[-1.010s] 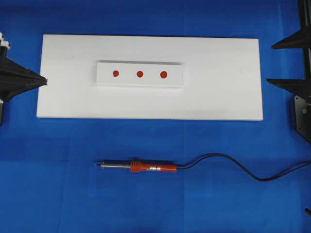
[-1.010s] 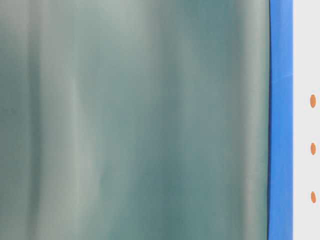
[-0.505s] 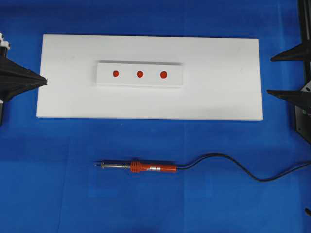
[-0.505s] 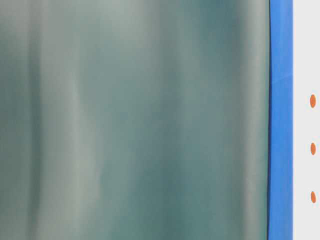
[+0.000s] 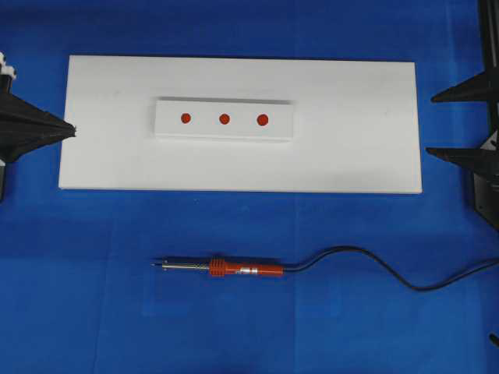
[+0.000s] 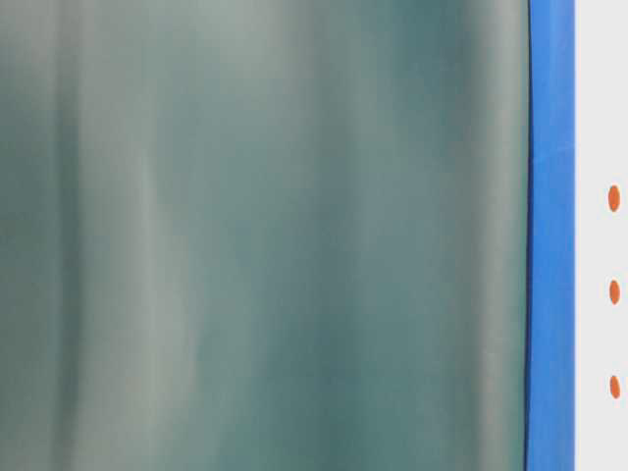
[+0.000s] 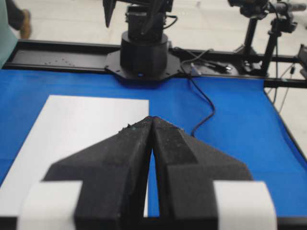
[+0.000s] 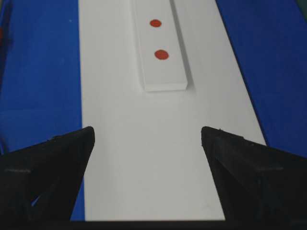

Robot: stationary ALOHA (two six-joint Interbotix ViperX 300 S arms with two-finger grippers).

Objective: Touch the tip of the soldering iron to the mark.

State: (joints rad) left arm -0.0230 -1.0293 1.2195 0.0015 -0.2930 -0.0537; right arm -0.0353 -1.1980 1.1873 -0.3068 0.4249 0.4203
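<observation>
Red-orange handle, ribbed collar, silver shaft, fine dark tip – the soldering iron (image 5: 226,269) lies flat on the blue tabletop (image 5: 93,312), tip pointing to the left of the overhead view, black cord (image 5: 374,269) snaking off to the right edge. It sits well apart from the white board (image 5: 351,140), on the near side. Nothing touches it

Step in hand, as I judge it: the approach before any pickup. Right end effector (image 5: 456,125) stands released, jaws wide, at the board's right end. Left end effector (image 5: 66,130) is clenched, pads pressed together on nothing, its point at the board's left edge

On the board, a raised white strip (image 5: 224,119) carries three red marks (image 5: 224,119) in a row – which one is meant I cannot tell

Next move probably calls for the right end effector to come down over the handle, straddle it crosswise, close, then lift and angle the tip toward a mark
</observation>
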